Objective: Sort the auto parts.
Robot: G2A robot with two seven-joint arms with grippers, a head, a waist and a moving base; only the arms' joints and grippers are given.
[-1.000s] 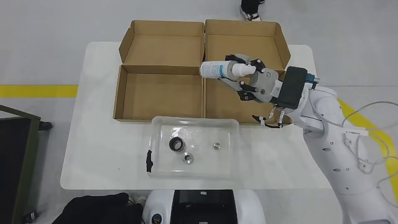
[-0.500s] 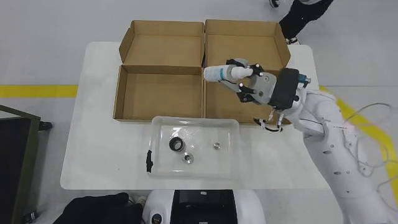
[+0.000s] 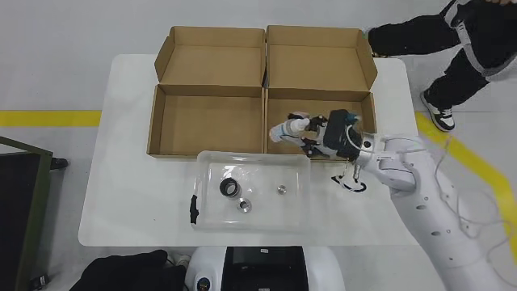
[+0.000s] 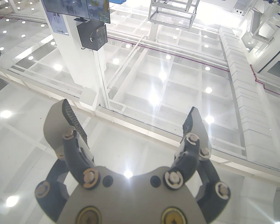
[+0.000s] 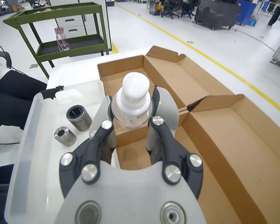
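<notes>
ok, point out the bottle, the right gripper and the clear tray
bottle [image 5: 135, 87], right wrist view, white cap.
right gripper [image 5: 132, 97], right wrist view, midway between fingertips.
clear tray [image 3: 242, 154], top view, far rim.

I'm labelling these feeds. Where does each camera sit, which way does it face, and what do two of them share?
Top view: above the robot's arms, looking down at the table; the right gripper shows.
Left wrist view: on the left wrist, facing up at the ceiling; left gripper, fingers open.
Right wrist view: on the right wrist, facing across the cardboard box; its fingers clamp the bottle.
Shared: top and right wrist views both show bottle, cardboard box and tray.
</notes>
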